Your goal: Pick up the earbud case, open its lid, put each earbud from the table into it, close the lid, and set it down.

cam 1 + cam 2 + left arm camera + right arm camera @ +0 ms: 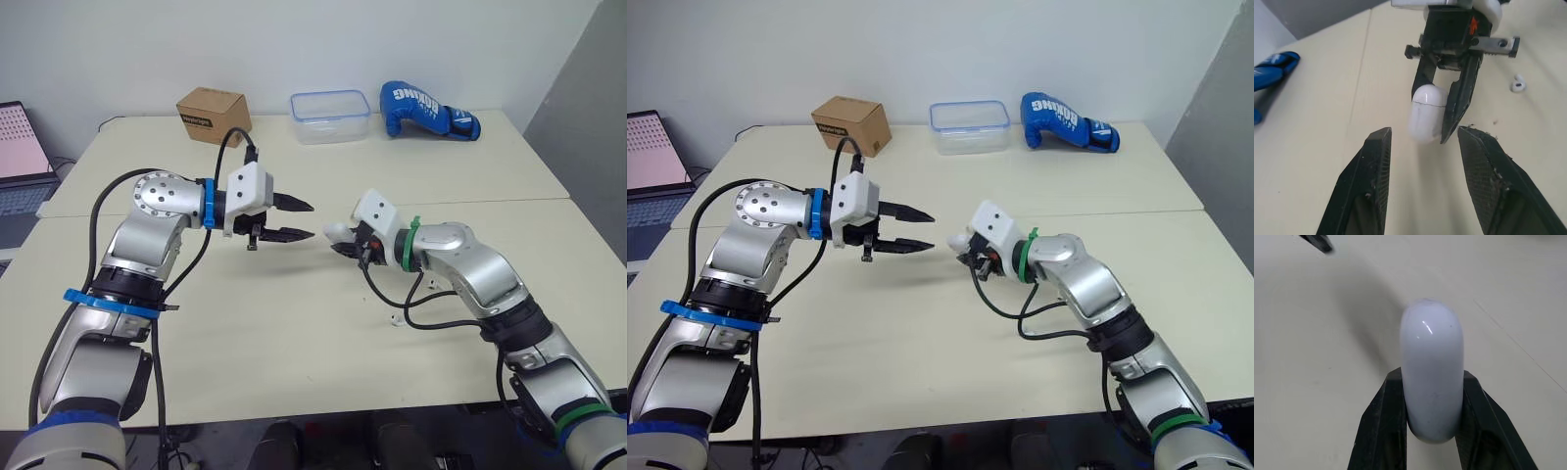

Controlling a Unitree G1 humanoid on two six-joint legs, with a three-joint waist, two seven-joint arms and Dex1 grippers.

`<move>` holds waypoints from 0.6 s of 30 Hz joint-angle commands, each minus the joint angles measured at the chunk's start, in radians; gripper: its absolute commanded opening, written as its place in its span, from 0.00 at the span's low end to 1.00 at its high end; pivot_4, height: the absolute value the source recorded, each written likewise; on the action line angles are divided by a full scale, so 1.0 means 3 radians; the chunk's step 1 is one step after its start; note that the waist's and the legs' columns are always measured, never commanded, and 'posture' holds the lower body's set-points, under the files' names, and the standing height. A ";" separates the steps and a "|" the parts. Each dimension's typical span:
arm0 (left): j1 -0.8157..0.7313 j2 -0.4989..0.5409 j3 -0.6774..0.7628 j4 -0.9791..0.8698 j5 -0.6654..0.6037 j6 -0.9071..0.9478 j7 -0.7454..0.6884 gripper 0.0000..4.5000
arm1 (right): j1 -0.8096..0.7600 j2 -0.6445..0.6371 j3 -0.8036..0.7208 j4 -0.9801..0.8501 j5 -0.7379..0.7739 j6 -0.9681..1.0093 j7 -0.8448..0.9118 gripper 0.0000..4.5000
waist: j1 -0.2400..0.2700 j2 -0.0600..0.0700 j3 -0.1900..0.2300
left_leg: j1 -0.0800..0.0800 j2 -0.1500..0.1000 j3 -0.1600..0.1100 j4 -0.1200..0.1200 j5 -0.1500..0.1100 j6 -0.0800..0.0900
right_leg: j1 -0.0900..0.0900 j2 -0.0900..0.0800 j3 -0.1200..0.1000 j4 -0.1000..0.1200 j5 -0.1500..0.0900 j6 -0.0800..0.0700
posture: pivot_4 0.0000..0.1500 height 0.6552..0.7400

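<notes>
My right gripper (pixel 343 245) is shut on the white earbud case (pixel 338 233) and holds it above the middle of the table. The case (pixel 1432 367) sits between the two black fingers with its lid closed. My left gripper (pixel 309 221) is open and points at the case from the left, a short gap away, with nothing between its fingers. In the left wrist view the case (pixel 1426 112) hangs just ahead of the fingertips. A white earbud (pixel 1518 85) lies on the table beyond it. Another small white earbud (pixel 395 319) lies on the table under my right forearm.
At the back of the table stand a cardboard box (pixel 213 115), a clear plastic container (pixel 330 116) and a blue boxing glove (pixel 428 110). A laptop (pixel 20 157) sits at the far left. Black cables loop under my right arm.
</notes>
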 commanded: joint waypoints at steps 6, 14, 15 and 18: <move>-0.0248 -0.0152 -0.0051 0.0201 0.0297 -0.0175 -0.0169 0.51 | -0.0253 0.0014 0.0149 -0.0205 -0.0365 -0.0252 0.0174 0.19 | 0.0020 0.0000 0.0000 | -0.0001 -0.0001 0.0000 0.0001 0.0000 0.0000 | 0.0000 0.0000 0.0000 -0.0001 0.0000 0.0000 | 1.00 1.00; -0.0409 -0.0284 -0.0058 0.0525 0.0471 -0.0394 -0.0262 0.51 | -0.0328 0.0114 0.0204 -0.0141 -0.0575 -0.0349 0.0237 0.19 | 0.0019 0.0000 0.0000 | -0.0001 -0.0001 0.0001 0.0001 0.0000 0.0000 | -0.0001 -0.0001 0.0001 -0.0001 0.0000 0.0000 | 1.00 1.00; -0.0417 -0.0294 -0.0054 0.0531 0.0474 -0.0409 -0.0274 0.47 | -0.0334 0.0124 0.0194 -0.0145 -0.0580 -0.0341 0.0243 0.19 | 0.0019 0.0000 0.0000 | -0.0001 -0.0001 0.0000 0.0001 0.0000 0.0000 | -0.0001 -0.0001 0.0001 -0.0001 0.0000 -0.0001 | 1.00 1.00; -0.0424 -0.0332 -0.0024 0.0528 0.0450 -0.0417 -0.0309 0.31 | -0.0338 0.0149 0.0178 -0.0146 -0.0606 -0.0332 0.0258 0.19 | 0.0020 0.0000 0.0000 | -0.0001 -0.0001 0.0000 0.0002 0.0000 0.0000 | -0.0001 -0.0001 0.0001 0.0000 0.0000 0.0000 | 1.00 1.00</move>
